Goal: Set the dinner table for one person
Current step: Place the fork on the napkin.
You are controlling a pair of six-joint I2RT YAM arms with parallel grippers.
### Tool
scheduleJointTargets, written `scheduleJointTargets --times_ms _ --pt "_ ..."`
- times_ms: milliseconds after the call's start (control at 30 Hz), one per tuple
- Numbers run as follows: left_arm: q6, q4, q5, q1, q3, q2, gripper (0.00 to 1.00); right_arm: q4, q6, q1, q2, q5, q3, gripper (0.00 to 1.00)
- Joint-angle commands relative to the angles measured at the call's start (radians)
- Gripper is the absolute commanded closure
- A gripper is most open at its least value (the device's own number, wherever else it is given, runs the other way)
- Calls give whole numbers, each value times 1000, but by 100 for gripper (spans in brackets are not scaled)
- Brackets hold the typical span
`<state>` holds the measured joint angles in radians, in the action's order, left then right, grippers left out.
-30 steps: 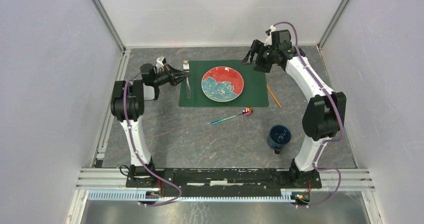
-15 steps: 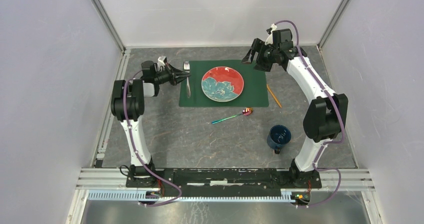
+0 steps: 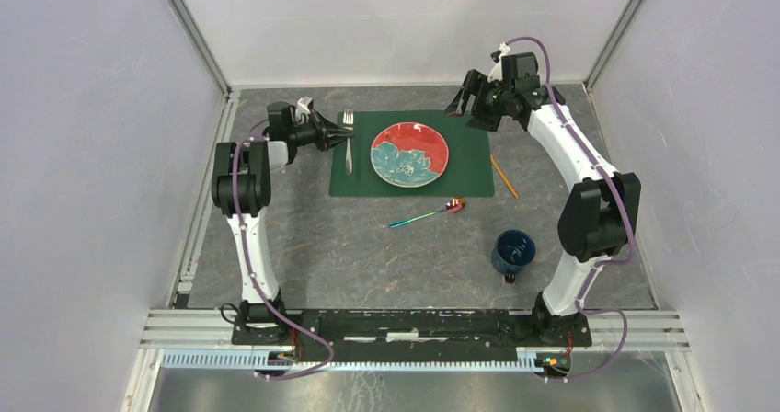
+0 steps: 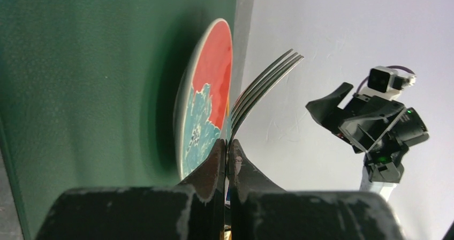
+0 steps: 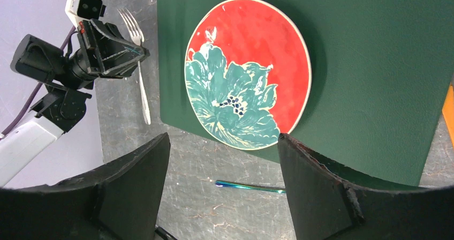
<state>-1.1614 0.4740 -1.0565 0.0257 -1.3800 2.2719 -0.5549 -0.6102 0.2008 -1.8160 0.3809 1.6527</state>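
the dinner table (image 3: pixel 368 265) fills mid-frame. upper left: the left gripper (image 3: pixel 347 133) is clamped on the fork (image 3: pixel 349 159); lower it flat onto the placemat (image 3: pixel 474 168) edge, parallel to the plate (image 3: pixel 409 153), then release. upper right: the right gripper (image 3: pixel 463 97) hangs, jaws apart.

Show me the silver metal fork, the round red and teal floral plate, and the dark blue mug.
Silver metal fork (image 3: pixel 349 159): top view, handle.
Round red and teal floral plate (image 3: pixel 410 154): top view, centre.
Dark blue mug (image 3: pixel 512 249): top view, interior.
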Motion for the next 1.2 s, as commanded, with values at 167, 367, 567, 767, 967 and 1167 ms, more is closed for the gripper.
scheduleJointTargets --times_ms 167,367,567,767,967,1167 --pt "195 -247 -26 -11 -96 35 98 24 -13 -4 44 -9 18 20" --pt "216 -298 -24 -11 -125 61 98 24 -13 -6 47 -13 19 20" --pt "211 -312 -30 -10 -159 93 98 26 -17 -5 54 -17 5 20" --pt "203 -322 -31 -11 -200 122 98 28 -19 -5 58 -21 -6 20" --pt "201 -335 -29 -11 -242 147 98 32 -20 -5 54 -23 -8 20" --pt "202 -356 -25 -11 -273 167 98 32 -22 -4 51 -23 -5 20"
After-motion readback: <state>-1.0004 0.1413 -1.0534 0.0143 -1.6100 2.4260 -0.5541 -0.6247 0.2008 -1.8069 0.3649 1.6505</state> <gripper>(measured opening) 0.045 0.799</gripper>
